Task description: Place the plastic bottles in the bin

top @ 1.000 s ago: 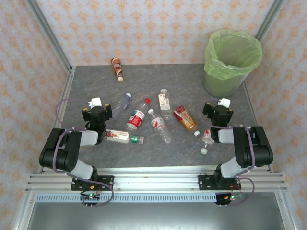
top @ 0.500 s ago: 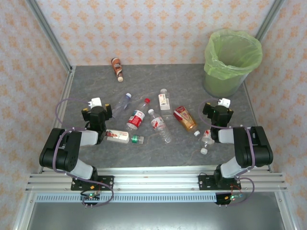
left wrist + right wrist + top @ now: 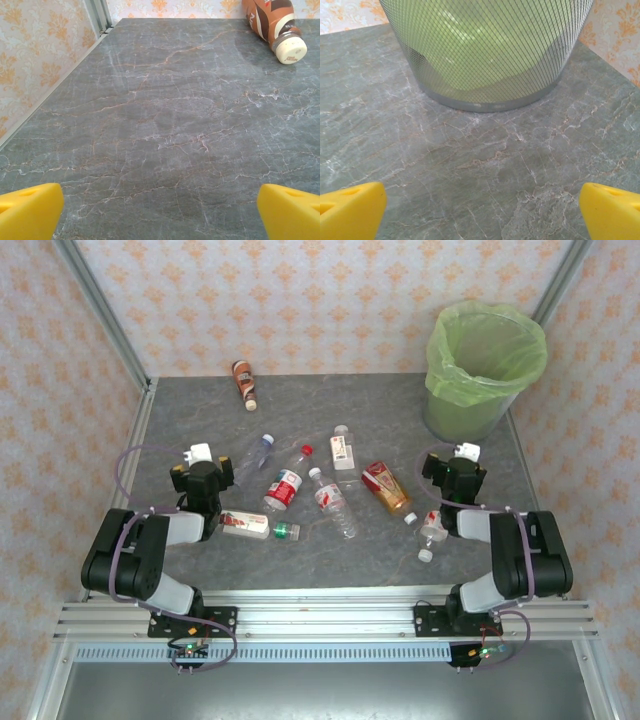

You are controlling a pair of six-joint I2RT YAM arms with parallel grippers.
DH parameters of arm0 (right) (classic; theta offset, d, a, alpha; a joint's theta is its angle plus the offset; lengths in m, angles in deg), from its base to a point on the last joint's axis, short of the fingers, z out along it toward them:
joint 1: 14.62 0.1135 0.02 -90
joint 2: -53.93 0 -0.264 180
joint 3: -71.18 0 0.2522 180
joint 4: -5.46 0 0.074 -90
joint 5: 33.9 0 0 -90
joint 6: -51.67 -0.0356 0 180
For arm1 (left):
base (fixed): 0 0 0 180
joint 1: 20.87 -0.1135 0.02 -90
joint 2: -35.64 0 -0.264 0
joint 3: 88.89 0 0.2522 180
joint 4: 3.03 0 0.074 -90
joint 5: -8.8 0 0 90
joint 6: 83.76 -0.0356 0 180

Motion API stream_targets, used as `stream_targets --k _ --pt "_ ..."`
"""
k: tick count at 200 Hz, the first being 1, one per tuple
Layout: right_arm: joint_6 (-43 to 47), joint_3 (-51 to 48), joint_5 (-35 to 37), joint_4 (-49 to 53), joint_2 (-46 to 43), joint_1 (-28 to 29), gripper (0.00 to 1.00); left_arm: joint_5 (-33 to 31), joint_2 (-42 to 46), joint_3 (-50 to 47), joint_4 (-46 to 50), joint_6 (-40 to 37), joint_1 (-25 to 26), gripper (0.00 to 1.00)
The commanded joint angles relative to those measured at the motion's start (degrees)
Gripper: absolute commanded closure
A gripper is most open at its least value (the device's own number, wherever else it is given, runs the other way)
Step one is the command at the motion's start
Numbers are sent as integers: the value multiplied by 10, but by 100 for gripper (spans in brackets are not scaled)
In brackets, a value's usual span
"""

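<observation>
Several plastic bottles lie scattered mid-table: a red-label one (image 3: 286, 486), a clear one (image 3: 332, 502), a white-label one (image 3: 343, 448), a brown-orange one (image 3: 386, 488), a green-capped one (image 3: 256, 526), a pale one (image 3: 258, 452) and a small one (image 3: 430, 532). A brown bottle (image 3: 243, 383) (image 3: 272, 22) lies at the back. The bin (image 3: 486, 370) (image 3: 485, 55), a mesh can with a light-green bag, stands at the back right. My left gripper (image 3: 205, 464) (image 3: 160, 210) is open over bare table. My right gripper (image 3: 458, 462) (image 3: 482, 210) is open, facing the bin's base.
The grey marble table (image 3: 320, 570) is walled by patterned panels on three sides, with metal rails (image 3: 130, 450) along its edges. Cables loop beside both arms. Bare table lies between the right gripper and the bin.
The right arm has shifted slightly, its gripper staying in place. The left arm and the bottles have not moved.
</observation>
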Motion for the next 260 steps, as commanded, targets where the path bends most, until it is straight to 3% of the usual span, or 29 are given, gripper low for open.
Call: stream_targets --k 1,20,46,74,104,131,160,196,226,260 --pt "7 23 -14 52 -43 1 1 -7 52 59 118 -1 0 0" --pt "2 27 -13 80 -70 1 1 11 94 71 160 -15 1 0" --pt "-35 50 3 147 -102 0 1 -26 140 76 198 3 2 0" --pt "-81 80 30 242 -139 1 1 -27 192 126 316 60 4 0" --pt "-104 59 47 259 -187 0 1 -30 234 175 439 140 8 0" --pt "-142 71 44 367 -234 0 1 -14 248 211 535 210 9 0" --pt "-193 115 -4 526 -260 0 1 72 258 213 552 241 9 0" --pt "-265 147 -41 660 -253 0 1 121 271 201 559 315 8 0" --pt "-277 171 -41 732 -201 0 1 160 285 178 524 332 9 0" --pt "-290 172 -24 748 -160 -1 1 142 293 173 528 336 8 0"
